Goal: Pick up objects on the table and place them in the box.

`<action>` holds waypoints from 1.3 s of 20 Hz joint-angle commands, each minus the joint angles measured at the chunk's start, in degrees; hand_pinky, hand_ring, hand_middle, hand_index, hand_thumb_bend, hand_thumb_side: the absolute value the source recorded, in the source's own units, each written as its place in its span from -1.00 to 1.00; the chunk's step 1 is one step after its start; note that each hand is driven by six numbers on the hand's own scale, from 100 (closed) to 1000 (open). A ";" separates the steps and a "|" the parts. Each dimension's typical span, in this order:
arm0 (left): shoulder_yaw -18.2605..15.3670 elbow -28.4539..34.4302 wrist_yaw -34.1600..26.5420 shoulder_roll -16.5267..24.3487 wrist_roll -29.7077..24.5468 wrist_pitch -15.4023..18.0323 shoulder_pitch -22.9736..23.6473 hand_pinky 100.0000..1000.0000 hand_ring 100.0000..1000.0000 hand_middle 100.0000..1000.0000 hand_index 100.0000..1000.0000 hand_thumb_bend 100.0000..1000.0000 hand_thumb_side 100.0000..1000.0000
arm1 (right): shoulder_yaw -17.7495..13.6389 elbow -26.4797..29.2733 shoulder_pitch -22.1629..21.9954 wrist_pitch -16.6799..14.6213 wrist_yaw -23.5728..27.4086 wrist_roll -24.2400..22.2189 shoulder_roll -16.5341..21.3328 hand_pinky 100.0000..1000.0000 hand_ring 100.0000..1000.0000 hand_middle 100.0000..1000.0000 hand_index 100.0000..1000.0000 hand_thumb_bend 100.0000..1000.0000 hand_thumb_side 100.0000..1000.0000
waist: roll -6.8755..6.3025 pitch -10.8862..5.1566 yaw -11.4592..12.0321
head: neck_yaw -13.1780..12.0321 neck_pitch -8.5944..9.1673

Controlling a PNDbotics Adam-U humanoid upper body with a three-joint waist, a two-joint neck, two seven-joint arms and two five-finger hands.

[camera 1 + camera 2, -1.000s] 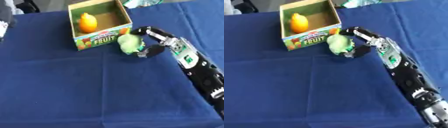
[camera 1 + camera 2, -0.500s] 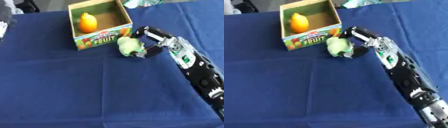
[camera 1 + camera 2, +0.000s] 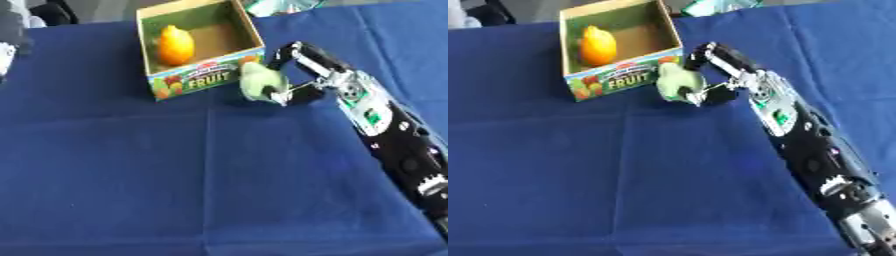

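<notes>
In the left eye view, the right hand (image 3: 293,70) reaches in from the lower right on a long black and silver arm (image 3: 394,150) that runs up across the blue cloth (image 3: 175,185). Its fingers curl over the top of a pale green fruit (image 3: 259,84) and its thumb closes in from below, so the hand is pinching the fruit between them. The fruit sits at the hand's left side, at the fingertips. Whether it rests on the cloth or hangs just above it cannot be told. Just left of the hand and fruit stands the box (image 3: 208,80), an open cardboard carton with "FRUIT" printed on its near wall; the fruit is close against the near right corner of that wall, outside the box. Inside the box, farther left of the hand and beyond it, lies an orange fruit (image 3: 175,45).

In the right eye view, the same hand (image 3: 715,62) shows the same hold: fingers arched over the green fruit (image 3: 677,82), thumb under it on the hand's side. The fruit overlaps the right end of the box's (image 3: 623,80) printed front wall, outside the opening. The orange fruit (image 3: 598,46) lies inside, in the left half. Part of the left hand shows at the left edge of the left eye view.
</notes>
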State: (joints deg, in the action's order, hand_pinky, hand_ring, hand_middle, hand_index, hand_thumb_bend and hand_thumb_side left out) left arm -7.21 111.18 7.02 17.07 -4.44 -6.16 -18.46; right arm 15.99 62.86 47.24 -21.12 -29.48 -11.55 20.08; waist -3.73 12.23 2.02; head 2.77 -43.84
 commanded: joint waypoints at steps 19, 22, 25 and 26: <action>0.05 2.53 -0.23 -0.37 0.71 -0.04 -1.21 0.18 0.14 0.29 0.55 -0.30 0.13 | 0.27 11.54 4.38 3.97 7.73 0.50 8.01 0.45 0.17 -0.35 0.03 -0.67 -0.92 | 0.20 -0.91 1.89 | 0.91 -0.28; 0.31 2.93 -0.34 -1.34 0.55 -0.10 -1.79 0.18 0.14 0.28 0.55 -0.29 0.12 | -0.58 9.61 5.38 4.13 6.64 1.23 8.06 0.45 0.17 -0.35 0.04 -0.67 -0.92 | 0.18 -0.52 3.37 | 2.19 -0.28; 0.82 3.33 -0.59 -2.48 0.04 -0.02 -2.64 0.18 0.14 0.28 0.55 -0.29 0.12 | -1.56 7.42 6.34 4.34 5.58 1.93 7.89 0.45 0.17 -0.35 0.04 -0.67 -0.91 | 0.14 -0.11 5.21 | 3.86 -0.28; 0.98 3.37 -0.67 -2.81 -0.16 0.07 -2.92 0.18 0.14 0.28 0.55 -0.29 0.12 | -1.84 6.71 6.63 4.35 5.22 2.16 7.80 0.45 0.17 -0.35 0.04 -0.67 -0.91 | 0.13 0.00 5.75 | 4.34 -0.28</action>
State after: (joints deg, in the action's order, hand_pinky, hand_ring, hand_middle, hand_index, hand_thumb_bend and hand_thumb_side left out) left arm -6.34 113.32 6.57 14.01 -4.27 -6.21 -20.47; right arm 15.14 69.87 52.40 -16.86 -23.64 -9.93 26.81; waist -3.61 13.11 7.98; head 6.44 -43.84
